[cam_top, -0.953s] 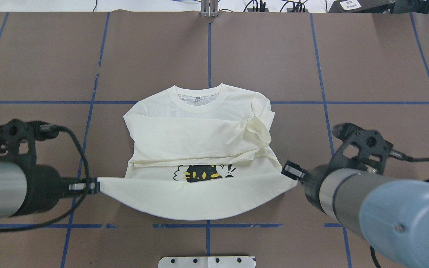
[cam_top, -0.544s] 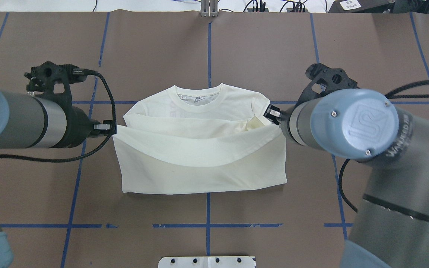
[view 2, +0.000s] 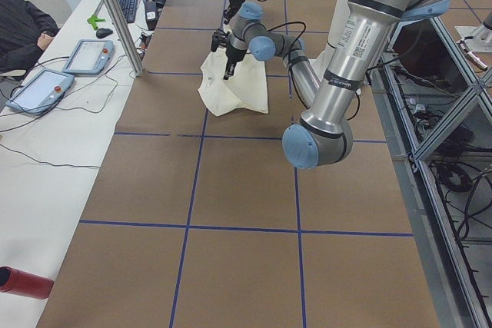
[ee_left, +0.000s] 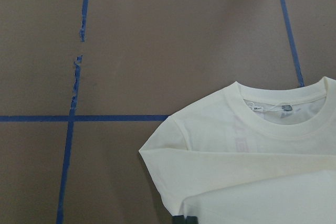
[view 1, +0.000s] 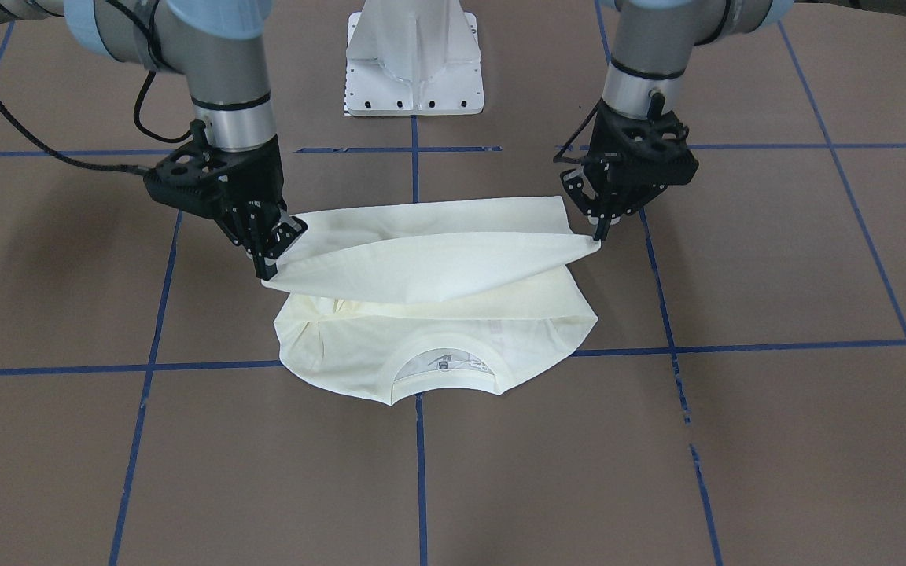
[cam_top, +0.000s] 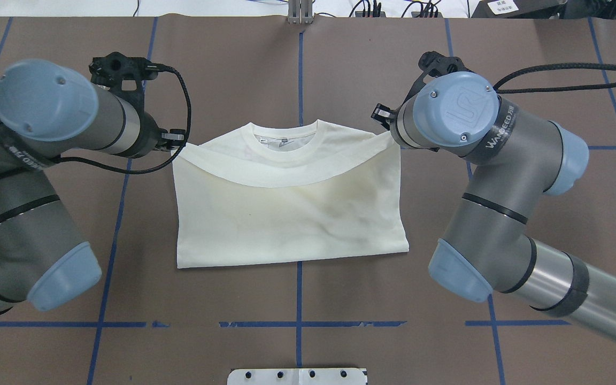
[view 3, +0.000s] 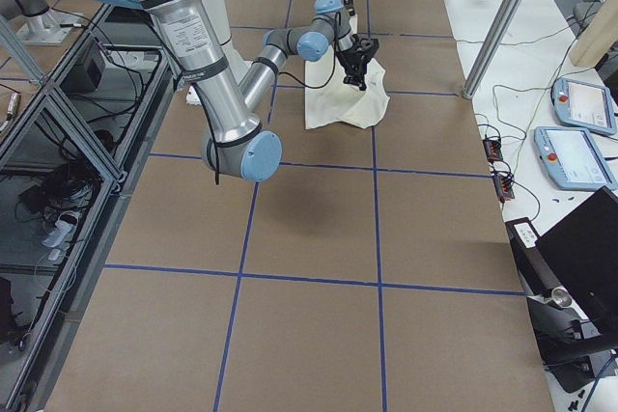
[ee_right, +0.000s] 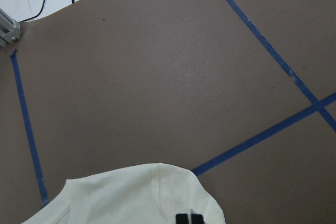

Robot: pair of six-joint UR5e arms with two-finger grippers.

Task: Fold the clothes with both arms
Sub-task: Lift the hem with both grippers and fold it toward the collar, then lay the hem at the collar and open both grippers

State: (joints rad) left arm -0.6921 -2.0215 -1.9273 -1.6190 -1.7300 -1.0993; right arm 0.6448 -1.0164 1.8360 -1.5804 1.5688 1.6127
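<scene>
We note bright, even light from above in all views. Soft shadows on table (view 1: 52,236) at left of front-facing view and under lifted fold of T-shirt (view 1: 437,259). Side views lean at edges. Wrist views sharp.

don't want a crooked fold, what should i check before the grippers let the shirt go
1. Left gripper pinching a hem corner: ok.
2. Right gripper pinching the other corner: ok.
3. Both corners over the shoulders of the shirt: ok.
4. Hem pulled straight: not ok, its middle sags short of the collar.
5. Sleeves tucked flat underneath: cannot tell, covered.
</scene>
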